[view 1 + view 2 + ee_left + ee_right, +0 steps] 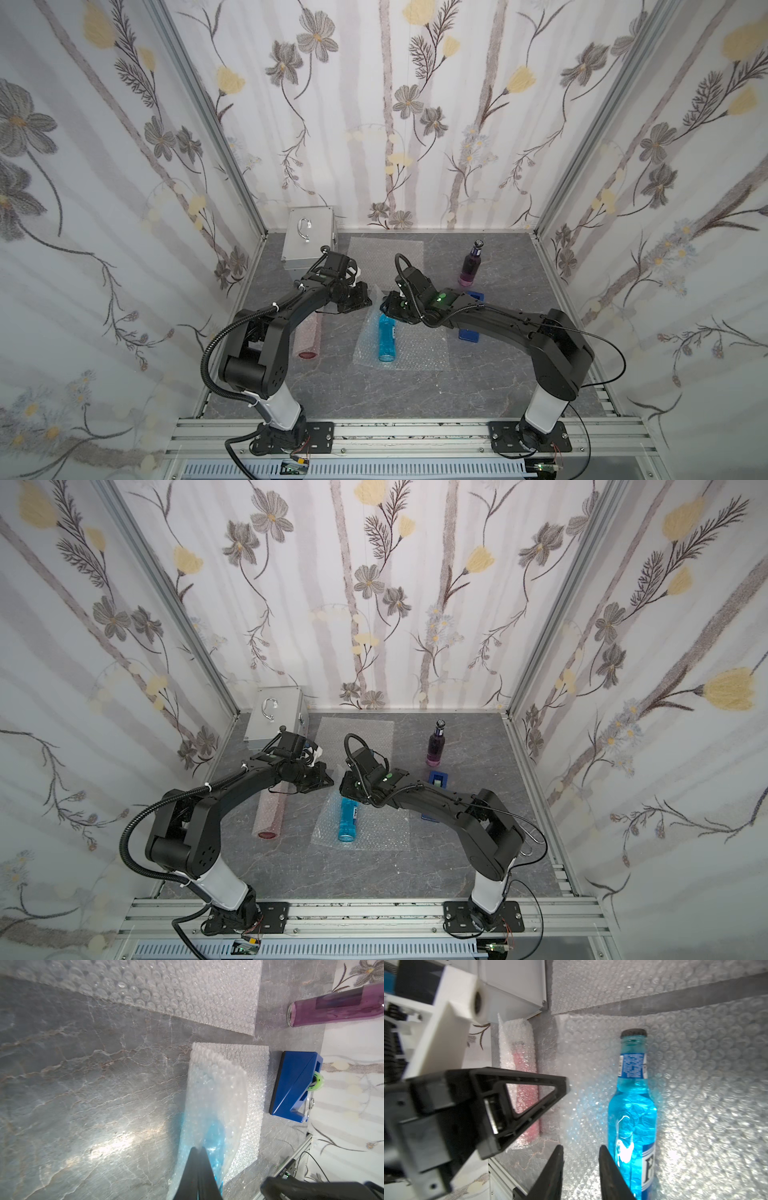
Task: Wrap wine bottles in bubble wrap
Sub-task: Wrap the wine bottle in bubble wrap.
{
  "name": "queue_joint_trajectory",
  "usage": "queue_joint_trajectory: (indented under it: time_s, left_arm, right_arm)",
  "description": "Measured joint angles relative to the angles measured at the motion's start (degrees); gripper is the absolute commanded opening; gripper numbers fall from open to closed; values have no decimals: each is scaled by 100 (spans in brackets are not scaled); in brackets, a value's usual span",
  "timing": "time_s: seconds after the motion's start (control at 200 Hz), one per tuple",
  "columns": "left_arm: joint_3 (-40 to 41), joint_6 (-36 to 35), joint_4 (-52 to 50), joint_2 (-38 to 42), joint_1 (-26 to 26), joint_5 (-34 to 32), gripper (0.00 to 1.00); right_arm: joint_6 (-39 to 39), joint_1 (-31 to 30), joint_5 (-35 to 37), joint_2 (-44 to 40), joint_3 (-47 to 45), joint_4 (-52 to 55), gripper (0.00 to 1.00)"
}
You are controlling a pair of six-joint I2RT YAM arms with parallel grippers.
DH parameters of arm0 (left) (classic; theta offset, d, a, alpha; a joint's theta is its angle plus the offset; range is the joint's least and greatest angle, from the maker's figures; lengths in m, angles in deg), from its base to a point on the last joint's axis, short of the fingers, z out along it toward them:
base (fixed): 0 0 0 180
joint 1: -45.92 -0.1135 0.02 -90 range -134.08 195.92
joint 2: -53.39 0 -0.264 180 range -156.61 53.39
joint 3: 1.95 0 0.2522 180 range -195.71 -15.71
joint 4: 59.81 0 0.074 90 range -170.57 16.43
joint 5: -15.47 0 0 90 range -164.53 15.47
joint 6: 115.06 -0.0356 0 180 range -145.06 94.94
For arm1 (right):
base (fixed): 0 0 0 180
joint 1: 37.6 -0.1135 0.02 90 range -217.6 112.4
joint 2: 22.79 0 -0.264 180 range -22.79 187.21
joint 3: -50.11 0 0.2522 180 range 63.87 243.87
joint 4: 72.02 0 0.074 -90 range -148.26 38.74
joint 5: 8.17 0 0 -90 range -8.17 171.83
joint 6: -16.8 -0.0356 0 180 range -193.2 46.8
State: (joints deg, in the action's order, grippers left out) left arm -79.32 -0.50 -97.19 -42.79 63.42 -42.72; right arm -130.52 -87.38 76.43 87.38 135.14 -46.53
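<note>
1. So, my left gripper [198,1149] is pinched tight on a lifted edge of the bubble wrap sheet [419,351]. It's thin clear plastic with little round bubbles, and it crinkles where it rises over the bottle.
2. My right gripper [580,1148] has its fingers parted with nothing between them, just beside the blue bottle [386,338].
3. The blue bottle lies on its side on that sheet, near the middle of the table, with its dark cap toward the back wall. It's clear glass with a slim neck and a blue label.
4. The red bottle [309,334] lies off to the left, partly under my left arm. It's already rolled into a bumpy pinkish tube of wrap, with the red base showing at the near end.
5. The purple bottle [471,264] stands upright at the back right, bare glass.
6. A spare sheet [386,253] lies flat at the back, between the ribbed silver metal case [309,239] and the purple bottle. A boxy blue tape dispenser [295,1084] sits just right of my working sheet.
7. The tabletop [415,395] is grey stone-look with pale veins and a bit of glare. The walls [374,104] are floral wallpaper with grey and yellow blooms.
</note>
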Motion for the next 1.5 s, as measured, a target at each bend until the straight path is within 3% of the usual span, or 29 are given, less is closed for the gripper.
queue_joint_trajectory:
  time_s: [0.305,0.969,1.504]
  left_arm:
    - [-227,728,-15,-258,87,284,0]
    - [-120,3268,1021,-807,520,669,0]
    - [-629,3606,1174,-1480,741,787,0]
  right_arm:
    - [63,170,-321,50,-597,-33,38]
    - [254,315,-699,157,-841,-111,35]
    - [407,361,-645,-680,-1088,203,36]
